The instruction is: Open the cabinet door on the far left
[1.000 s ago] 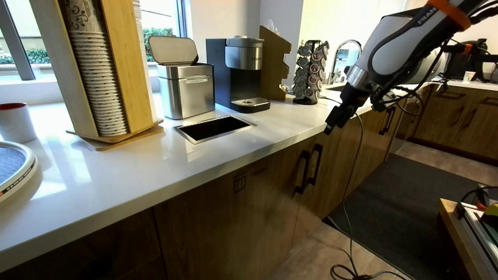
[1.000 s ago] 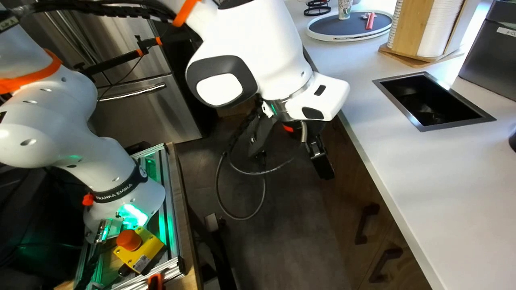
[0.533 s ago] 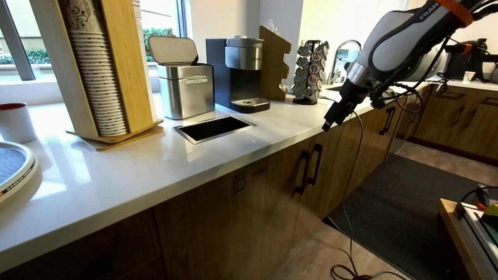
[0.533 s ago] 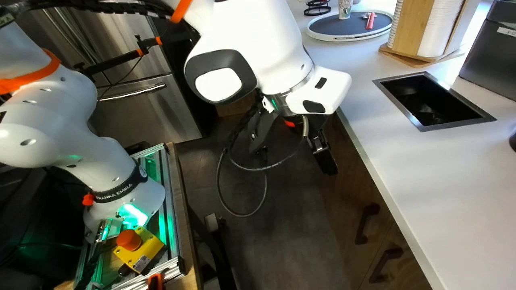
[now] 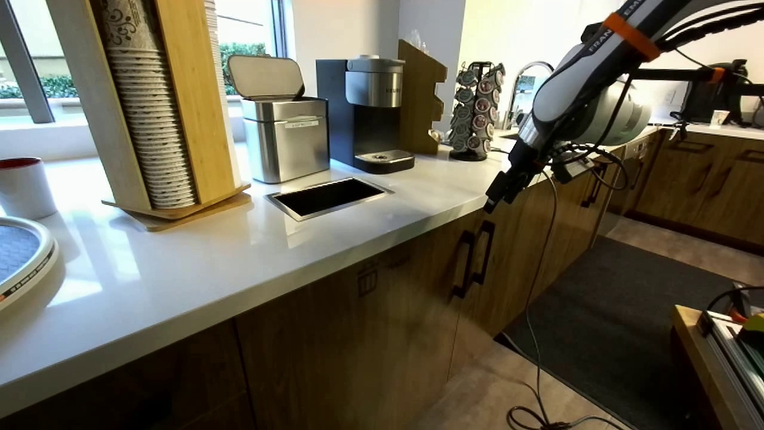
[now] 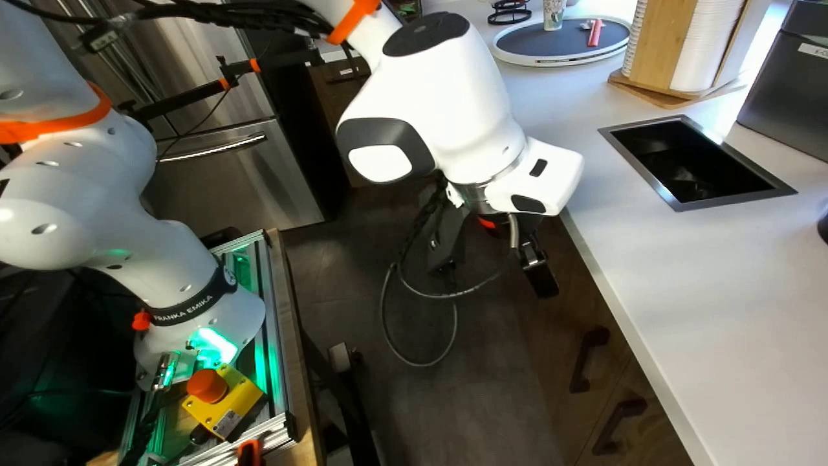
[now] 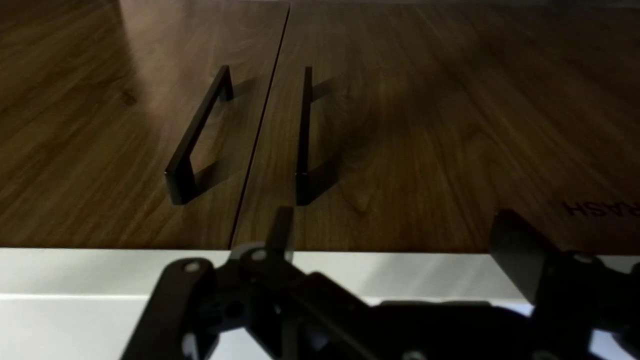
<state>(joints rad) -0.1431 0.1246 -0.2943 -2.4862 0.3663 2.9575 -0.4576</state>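
- Probably pre-grasping cabinet door [image 7: 450, 125], wrist-view right; hovering clear of handle [image 7: 303, 135], upper centre.
- Holding gripper [image 7: 395, 218] spread, empty.
- Next, likely needing lowering, straddling handle.

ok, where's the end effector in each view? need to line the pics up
In an exterior view: end effector, right of center, about mid-height.
In an exterior view: end effector, right of center, a bit below mid-height.
Wrist view: end effector, across the bottom, spread open.
Shared landmark: paired black bar handles, in all three.
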